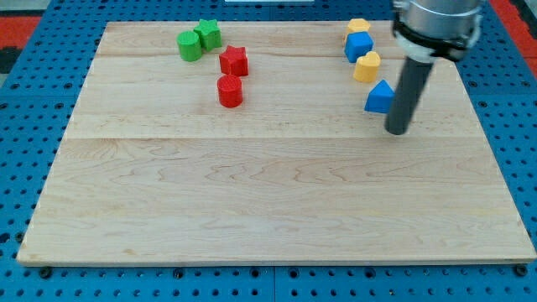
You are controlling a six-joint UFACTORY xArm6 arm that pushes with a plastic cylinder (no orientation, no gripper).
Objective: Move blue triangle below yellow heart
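Observation:
The blue triangle (379, 98) lies on the wooden board near the view's upper right. The yellow heart (367, 66) sits just above it and slightly to the left, a small gap apart. My tip (398, 131) rests on the board just to the right of the blue triangle and a little below it, close to or touching its right edge. The dark rod rises from the tip toward the view's top right.
A blue block (358, 46) and a yellow block (358, 27) stand above the heart. A red star (234, 60) and a red cylinder (230, 91) lie left of centre. Two green blocks (199, 39) sit at the top left. The board's right edge (482, 126) is nearby.

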